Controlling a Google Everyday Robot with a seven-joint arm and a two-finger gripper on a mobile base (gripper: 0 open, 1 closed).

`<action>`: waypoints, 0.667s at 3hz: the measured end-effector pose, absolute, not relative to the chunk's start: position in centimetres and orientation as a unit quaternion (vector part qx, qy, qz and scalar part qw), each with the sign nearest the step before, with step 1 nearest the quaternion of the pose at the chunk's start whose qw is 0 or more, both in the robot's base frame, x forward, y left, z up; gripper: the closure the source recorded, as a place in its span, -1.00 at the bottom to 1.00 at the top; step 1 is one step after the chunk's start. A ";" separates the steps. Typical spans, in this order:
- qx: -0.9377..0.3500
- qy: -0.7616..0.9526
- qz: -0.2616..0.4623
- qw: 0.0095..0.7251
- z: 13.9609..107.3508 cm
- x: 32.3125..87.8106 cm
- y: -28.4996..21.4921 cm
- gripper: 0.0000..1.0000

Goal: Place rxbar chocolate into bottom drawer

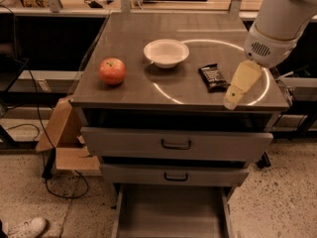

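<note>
- Over the front right corner of the bench (148,29) hangs the one claw (232,101), pale yellow, tilted down and to the left from the white arm (277,24); its tip sits well above the bench top, and I cannot tell whether it is apart or together.
- Just beside the claw, to its left, lies one rxbar chocolate (213,77), flat on the bench in its dark wrapper, not held.
- Further left stands one white bowl (166,52), near the middle of the bench.
- One red apple (112,71) sits near the left edge, well apart from the bar.
- Below the top are three grey drawers: the top drawer (177,144) and middle drawer (177,176), each with a dark handle, and the bottom drawer (171,217), pulled out, with a plain grey floor.
- On the floor to the left are one cardboard box (64,133), one dark cable (64,190) and one white shoe (27,228).
</note>
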State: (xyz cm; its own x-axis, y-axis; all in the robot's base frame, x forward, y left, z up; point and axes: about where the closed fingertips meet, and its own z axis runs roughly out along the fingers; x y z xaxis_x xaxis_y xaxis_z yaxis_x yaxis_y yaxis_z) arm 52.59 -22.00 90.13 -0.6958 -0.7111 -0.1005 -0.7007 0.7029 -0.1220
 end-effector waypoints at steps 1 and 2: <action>-0.374 0.923 -0.034 0.083 90.4 53.7 -21.1 -1.00; -0.335 0.938 -0.029 0.081 89.7 55.7 -20.7 -1.00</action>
